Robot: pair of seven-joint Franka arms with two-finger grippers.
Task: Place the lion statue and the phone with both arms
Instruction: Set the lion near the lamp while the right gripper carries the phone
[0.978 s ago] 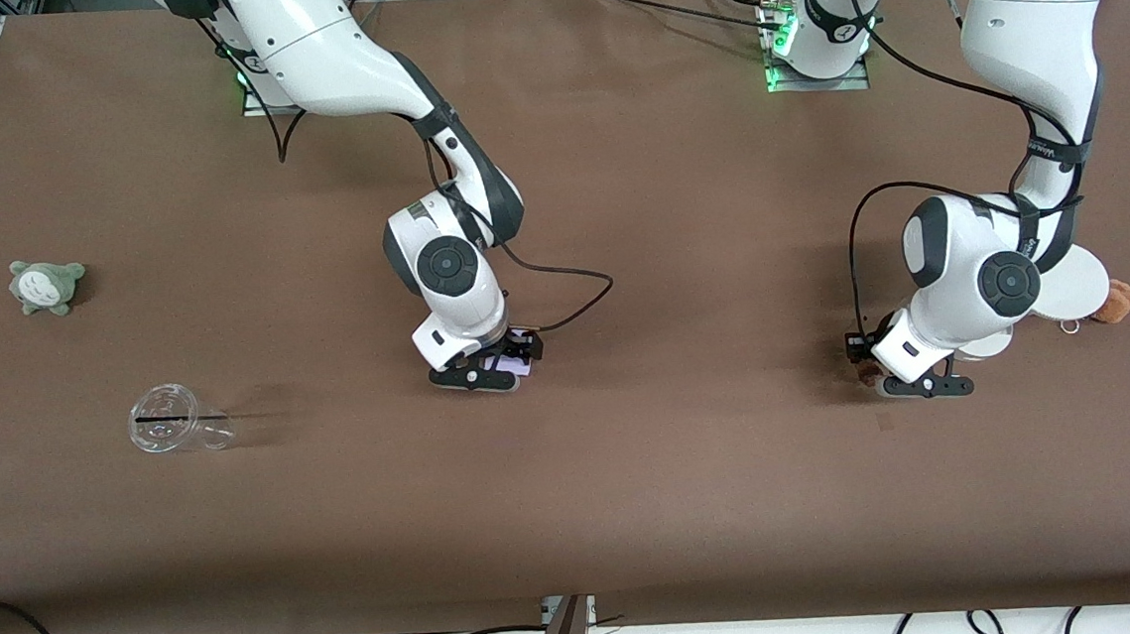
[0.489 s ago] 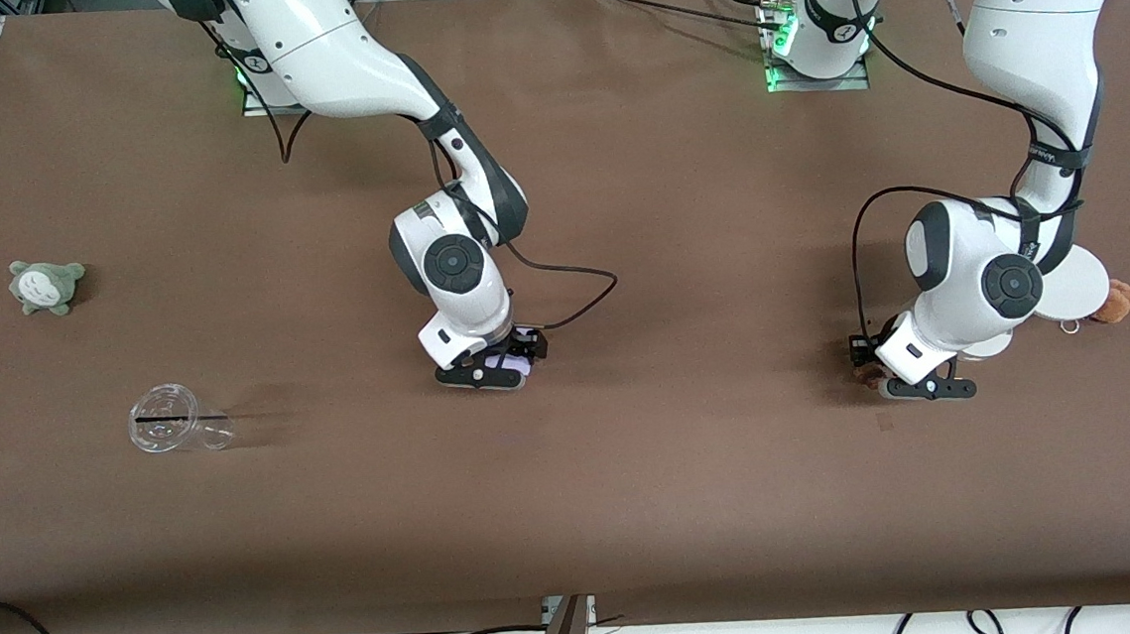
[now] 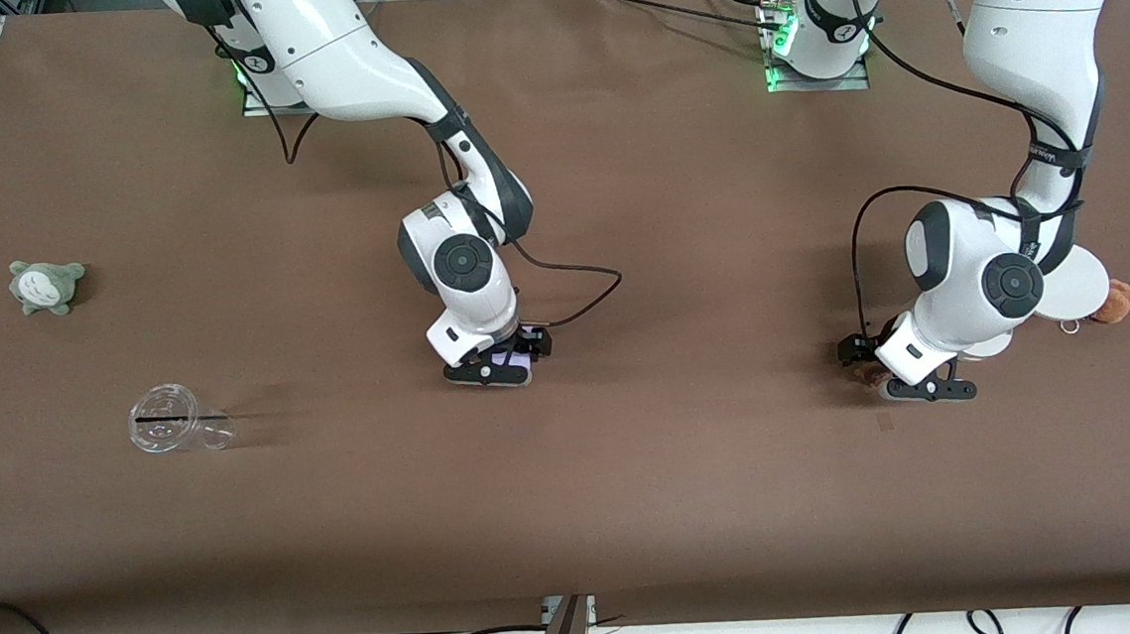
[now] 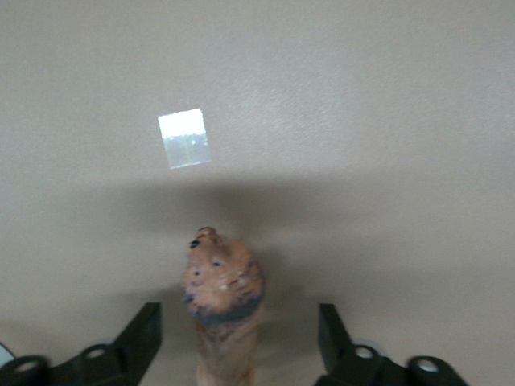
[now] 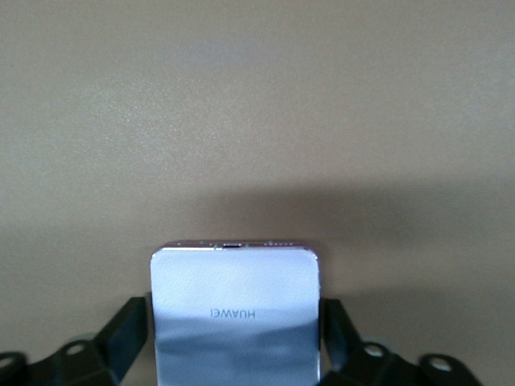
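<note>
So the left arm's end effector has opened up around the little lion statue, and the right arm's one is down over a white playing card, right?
Not quite: the thing between the fingers of the right end effector is a phone, not a card; the right wrist view shows its HUAWEI lettering. The rest holds: in the left wrist view the left end effector stands open, its fingers clear of the lion statue.

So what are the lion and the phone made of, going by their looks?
The lion looks like a hard moulded figurine, perhaps resin or plastic: matte orange-brown paint, with small pale chips and dark dabs on the face. Not plush; no fur shows. The phone seems to have a glossy glass or polished plastic back: it mirrors the light, carries printed lettering, and has a thin pinkish metallic-looking rim.
</note>
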